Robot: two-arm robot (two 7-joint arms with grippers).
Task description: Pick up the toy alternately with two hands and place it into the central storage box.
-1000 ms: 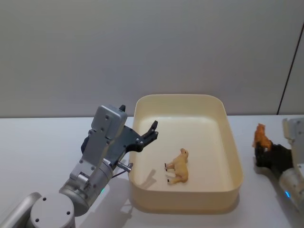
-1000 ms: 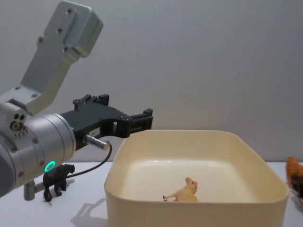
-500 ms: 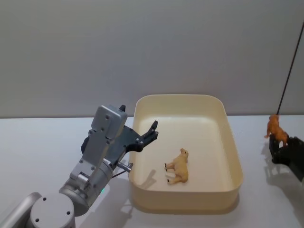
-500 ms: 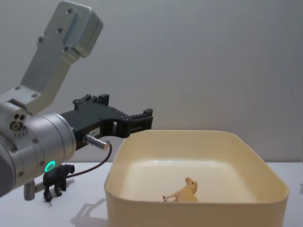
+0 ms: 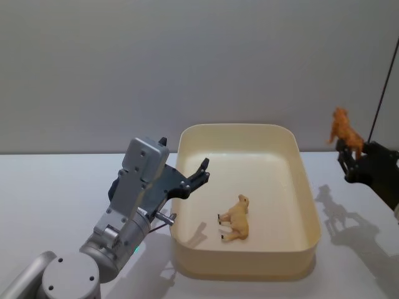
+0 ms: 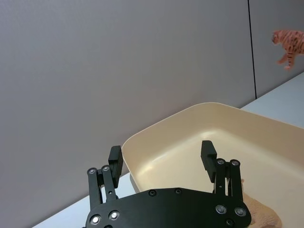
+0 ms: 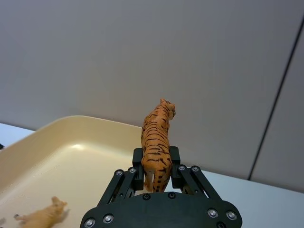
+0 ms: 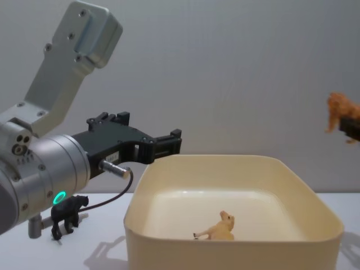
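My right gripper (image 5: 346, 151) is shut on an orange striped tiger toy (image 5: 344, 129), holding it upright in the air to the right of the cream-yellow storage box (image 5: 309, 208). The right wrist view has the tiger (image 7: 156, 137) clamped between the fingers (image 7: 137, 164), with the box (image 7: 71, 137) beyond and below. From the chest, the tiger (image 8: 340, 110) hangs high at the right edge. My left gripper (image 5: 197, 177) stands open and holds nothing, just above the box's left rim (image 8: 140, 185). Its fingers (image 6: 115, 156) spread wide.
A tan animal toy (image 5: 235, 218) lies on its side on the box floor (image 8: 216, 229). A small black animal figure (image 8: 67, 214) stands on the white table left of the box, behind my left arm. A grey wall closes the back.
My right gripper has lifted the tiger from the table at the right up above the box rim. The left arm and the tan toy have not moved.
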